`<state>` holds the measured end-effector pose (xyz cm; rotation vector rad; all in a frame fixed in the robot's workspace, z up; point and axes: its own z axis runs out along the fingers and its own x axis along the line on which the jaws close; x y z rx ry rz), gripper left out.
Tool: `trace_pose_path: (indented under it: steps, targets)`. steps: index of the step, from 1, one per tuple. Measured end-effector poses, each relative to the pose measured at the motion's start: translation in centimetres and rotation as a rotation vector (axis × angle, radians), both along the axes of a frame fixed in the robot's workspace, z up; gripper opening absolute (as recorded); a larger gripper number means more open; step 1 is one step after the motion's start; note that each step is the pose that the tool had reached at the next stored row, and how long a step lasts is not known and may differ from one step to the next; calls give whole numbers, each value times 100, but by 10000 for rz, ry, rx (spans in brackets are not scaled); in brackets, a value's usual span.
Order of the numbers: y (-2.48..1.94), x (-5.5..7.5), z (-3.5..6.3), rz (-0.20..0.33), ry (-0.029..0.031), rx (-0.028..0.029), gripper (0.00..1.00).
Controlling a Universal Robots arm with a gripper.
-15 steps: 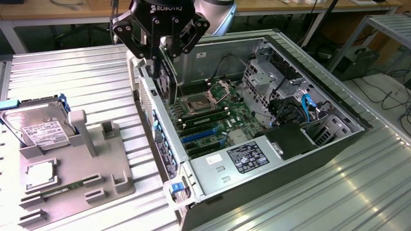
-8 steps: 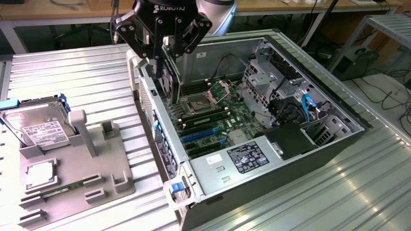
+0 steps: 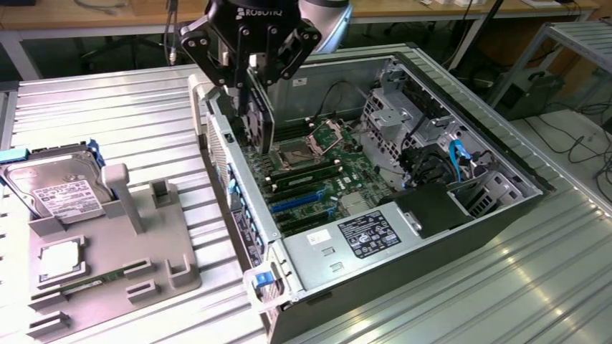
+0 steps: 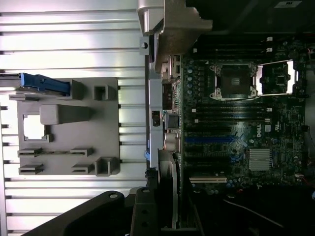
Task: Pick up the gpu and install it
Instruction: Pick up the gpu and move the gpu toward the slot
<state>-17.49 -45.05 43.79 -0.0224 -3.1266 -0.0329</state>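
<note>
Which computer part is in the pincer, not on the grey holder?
The gpu, a black card upright in the pincer; the hard drive sits on the holder.

Ribbed metal table, wooden bench behind

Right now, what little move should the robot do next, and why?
Probably carry the gpu over toward the blue slot: the gripper holds it upright above the board by the case wall, not yet in any slot.

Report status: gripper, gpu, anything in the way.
Gripper shut on gpu. It hangs upright, high above the board of open case by its rear wall. Nothing seen blocking the slots.
</note>
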Motion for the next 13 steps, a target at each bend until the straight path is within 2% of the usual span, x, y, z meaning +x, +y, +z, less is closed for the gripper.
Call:
trace_pose_path:
  steps: [13]
  targets:
    - [0,74,-10,0,-5,-5,27]
